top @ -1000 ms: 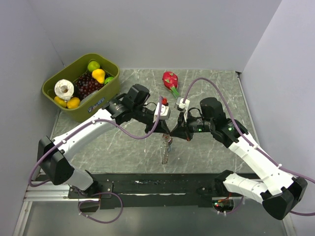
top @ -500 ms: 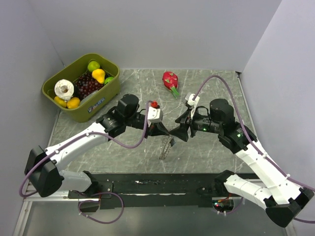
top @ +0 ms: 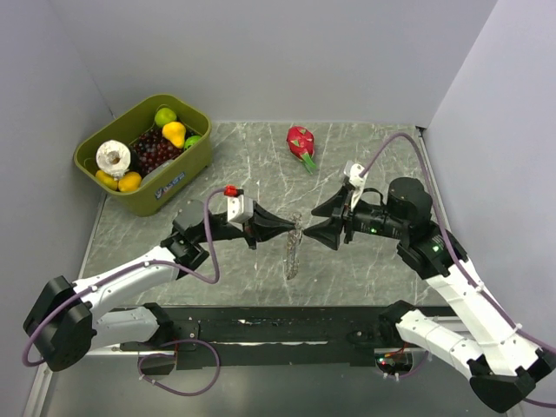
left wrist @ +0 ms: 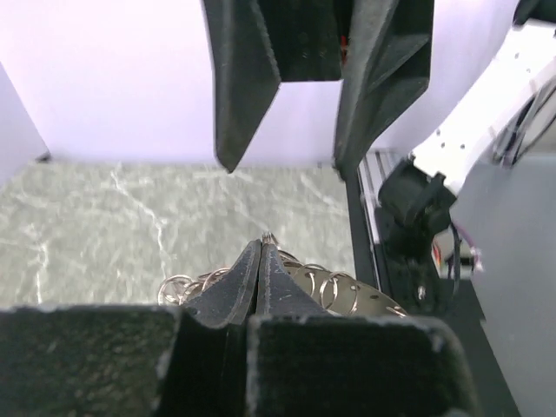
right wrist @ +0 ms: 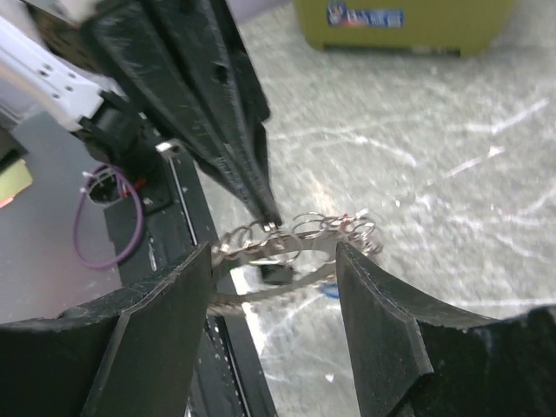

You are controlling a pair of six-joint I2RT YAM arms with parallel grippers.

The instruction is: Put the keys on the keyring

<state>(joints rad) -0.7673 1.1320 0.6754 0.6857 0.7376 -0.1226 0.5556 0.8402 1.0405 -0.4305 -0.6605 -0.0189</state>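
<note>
blue-and-white sticker [right wrist: 365, 16] on olive bin [top: 195, 163], lettering unreadable

Far-left corner of the table [top: 252, 152]: olive-green bin [top: 178, 184], blue label on its near wall. Inside, back to front: green apple [top: 165, 115], yellow pear [top: 174, 133], dark grapes [top: 155, 149], whitish round roll-like item [top: 113, 157], can't ID it, and a lemon [top: 129, 181] at the near rim. Well apart to the right, near the back edge, a pink dragon fruit [top: 301, 140] w/ green tips, lying on grey-green marble-look top. Black strip [top: 287, 328] along the near edge.
</note>
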